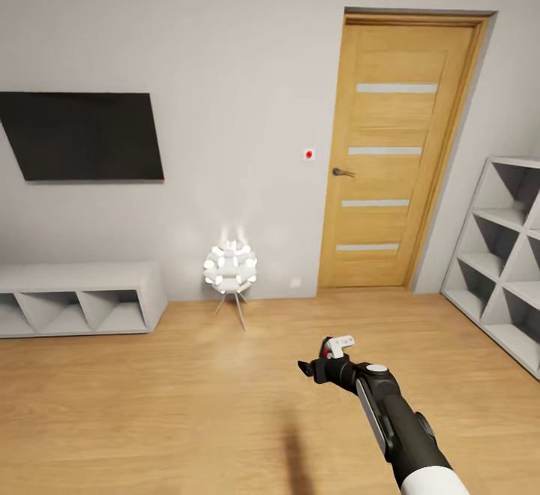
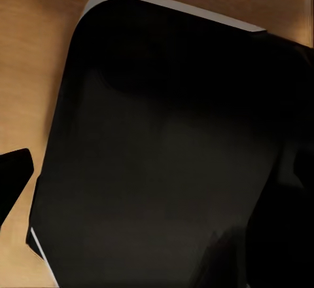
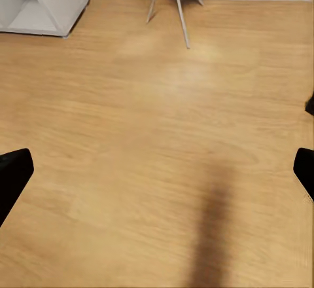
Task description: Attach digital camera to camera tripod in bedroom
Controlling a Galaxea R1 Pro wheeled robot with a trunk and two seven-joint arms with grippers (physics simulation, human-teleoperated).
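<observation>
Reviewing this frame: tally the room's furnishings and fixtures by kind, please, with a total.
Door: 1
TV: 1
Floor lamp: 1
Cubby shelves: 2, low one and tall one
Wall switch: 1
Total: 6

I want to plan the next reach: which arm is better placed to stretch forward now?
Probably the right: the right gripper is extended over the wood floor, open and empty. The left wrist camera faces a dark surface close up.
</observation>
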